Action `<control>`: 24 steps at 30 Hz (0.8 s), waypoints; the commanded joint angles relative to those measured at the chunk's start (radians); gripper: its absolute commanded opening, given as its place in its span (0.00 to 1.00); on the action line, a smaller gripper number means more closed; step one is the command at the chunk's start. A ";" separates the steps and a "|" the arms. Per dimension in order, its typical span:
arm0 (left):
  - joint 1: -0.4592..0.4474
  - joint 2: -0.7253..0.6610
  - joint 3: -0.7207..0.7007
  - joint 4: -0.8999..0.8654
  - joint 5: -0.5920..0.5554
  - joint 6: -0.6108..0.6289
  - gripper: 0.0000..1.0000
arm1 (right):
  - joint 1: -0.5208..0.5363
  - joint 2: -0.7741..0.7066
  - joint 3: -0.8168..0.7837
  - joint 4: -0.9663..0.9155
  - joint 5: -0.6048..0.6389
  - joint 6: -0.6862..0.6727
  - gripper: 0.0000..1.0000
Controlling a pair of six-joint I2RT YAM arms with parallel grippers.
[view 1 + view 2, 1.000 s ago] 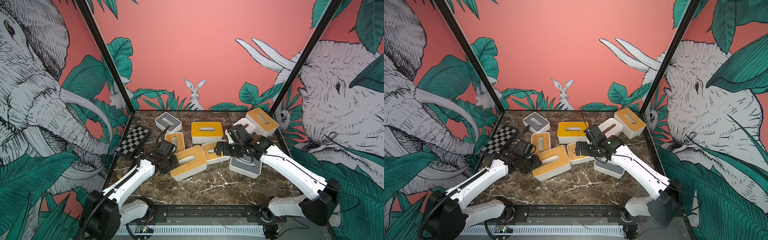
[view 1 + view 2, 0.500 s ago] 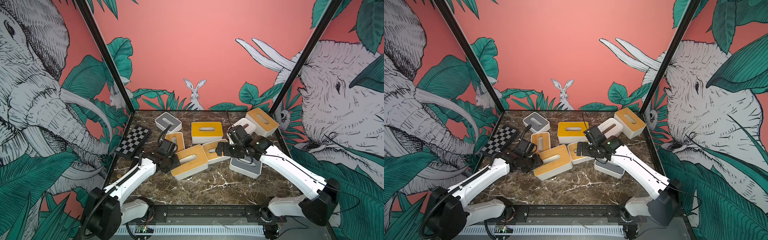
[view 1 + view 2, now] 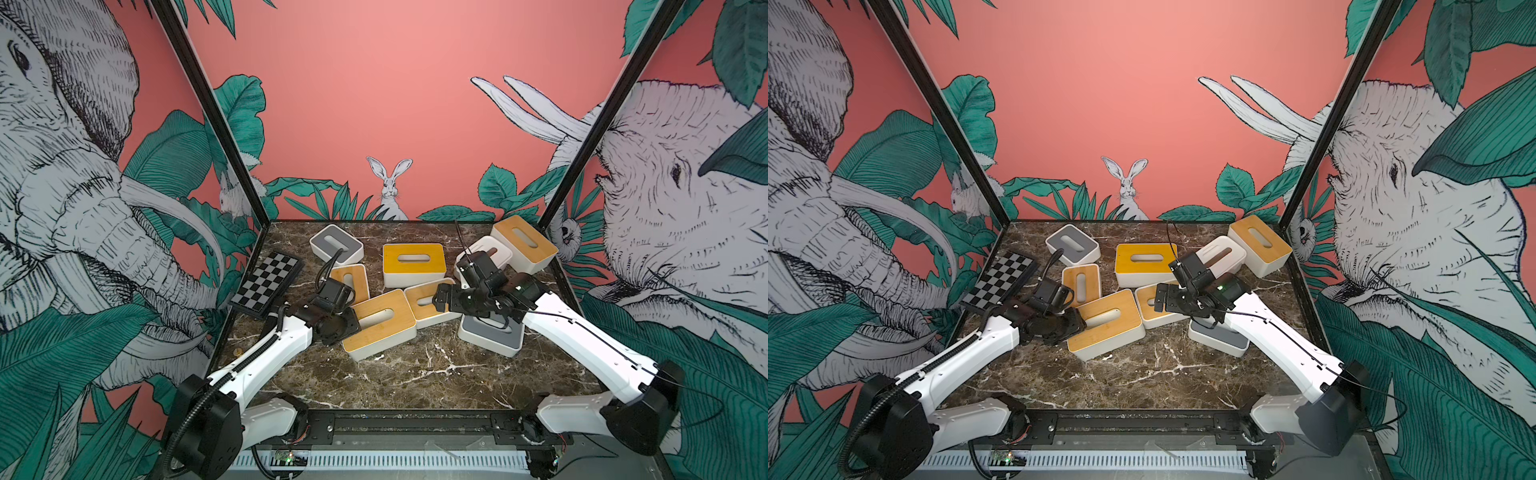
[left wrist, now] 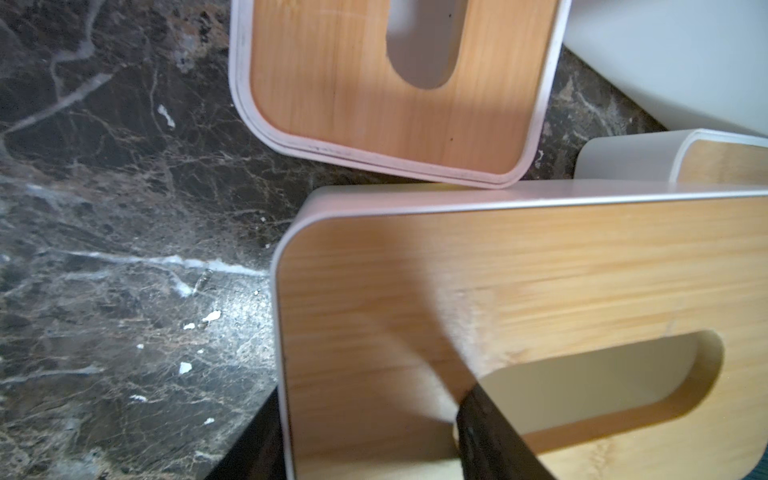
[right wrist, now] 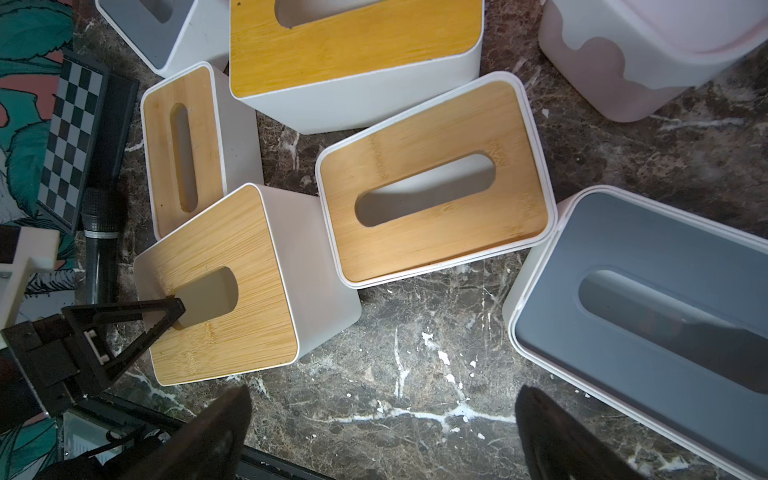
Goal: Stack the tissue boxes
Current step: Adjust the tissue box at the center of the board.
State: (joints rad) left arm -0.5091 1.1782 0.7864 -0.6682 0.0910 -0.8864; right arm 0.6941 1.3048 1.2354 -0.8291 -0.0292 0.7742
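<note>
One finger (image 4: pixel 486 432) through the slot (image 4: pixel 602 382): left pincer (image 3: pixel 349 322) clamps the bamboo box's (image 3: pixel 384 322) wall to lift it; right pincer (image 5: pixel 382 415) gapes, empty.

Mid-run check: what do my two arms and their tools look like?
Both arms have white shells with black joints: left arm, right arm. A ribbed black hose runs along the left; a thin black cable along the right. The left tool and right tool have black tapered fingers.

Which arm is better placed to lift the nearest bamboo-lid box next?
Left. The left gripper clamps that bamboo-lid box, one finger in its slot; the right gripper hangs open over the tabletop, empty.
</note>
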 commanded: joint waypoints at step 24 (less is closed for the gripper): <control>-0.073 -0.001 0.005 0.083 -0.011 -0.053 0.52 | 0.008 -0.048 -0.060 0.019 0.044 0.198 0.99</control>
State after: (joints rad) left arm -0.5743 1.2037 0.7982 -0.5846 0.0875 -0.9325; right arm 0.6941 1.2758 1.1809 -0.8230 -0.0162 0.9230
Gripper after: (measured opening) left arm 0.541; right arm 0.993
